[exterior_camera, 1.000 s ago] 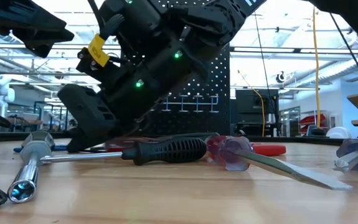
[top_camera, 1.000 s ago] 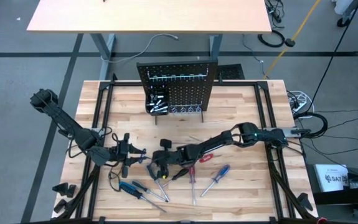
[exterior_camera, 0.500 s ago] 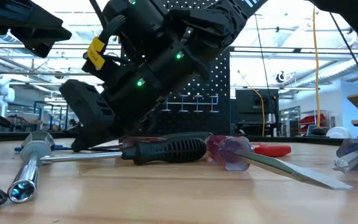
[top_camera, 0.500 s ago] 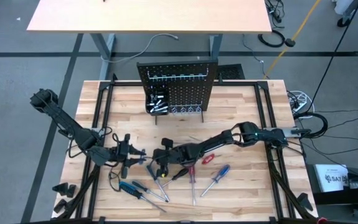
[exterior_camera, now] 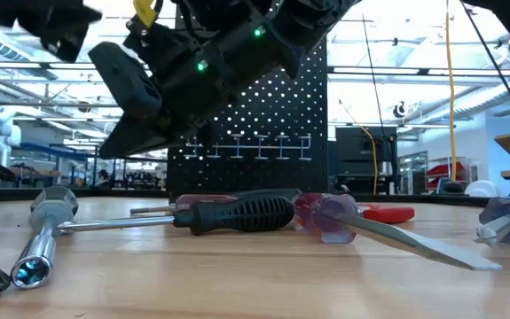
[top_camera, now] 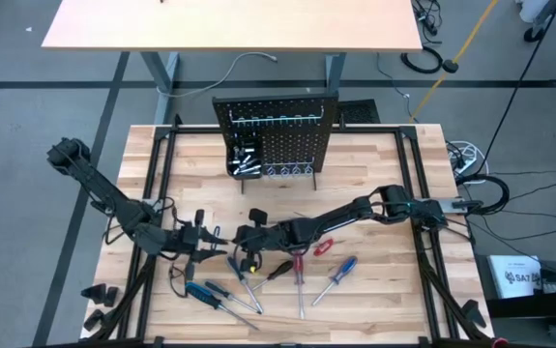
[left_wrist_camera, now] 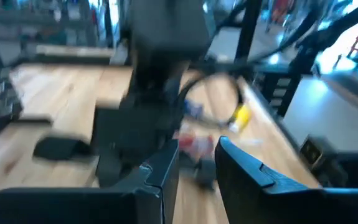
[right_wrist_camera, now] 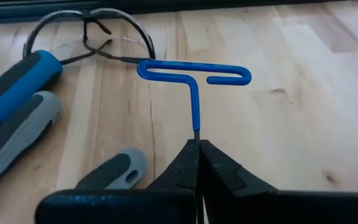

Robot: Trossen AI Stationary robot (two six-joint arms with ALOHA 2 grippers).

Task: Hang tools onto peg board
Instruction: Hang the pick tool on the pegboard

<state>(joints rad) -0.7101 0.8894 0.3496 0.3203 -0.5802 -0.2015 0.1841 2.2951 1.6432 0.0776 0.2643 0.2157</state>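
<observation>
My right gripper (right_wrist_camera: 197, 144) is shut on a blue T-handle key (right_wrist_camera: 194, 78). It stands over the middle of the table (top_camera: 243, 255), high above the lying tools in the low view (exterior_camera: 113, 149). My left gripper (left_wrist_camera: 197, 165) is open with nothing between its fingers, just left of it (top_camera: 210, 239). The black peg board (top_camera: 276, 135) stands upright at the table's far side. Screwdrivers (top_camera: 336, 275) and red pliers (top_camera: 321, 247) lie flat on the wood near the front. My right gripper pinches the key's bare metal shaft (right_wrist_camera: 196, 133), close to the handle, between its two fingertips. The fingers come from the table's right, slanting down, in line with the shaft. The blue T-handle (right_wrist_camera: 194, 70) sticks out ahead of the fingertips over the tabletop.
A black-handled screwdriver (exterior_camera: 237, 213), a socket driver (exterior_camera: 42, 237) and a clear red handle (exterior_camera: 330, 215) lie below my right gripper. Blue and grey handles (right_wrist_camera: 17, 118) and a pair of safety glasses lie close to the key. Bare wood shows right of the key (right_wrist_camera: 303, 93).
My right gripper has risen from just above the lying tools to well above them, tipping a little and closing fully. My left gripper's wrist has turned a little in place.
</observation>
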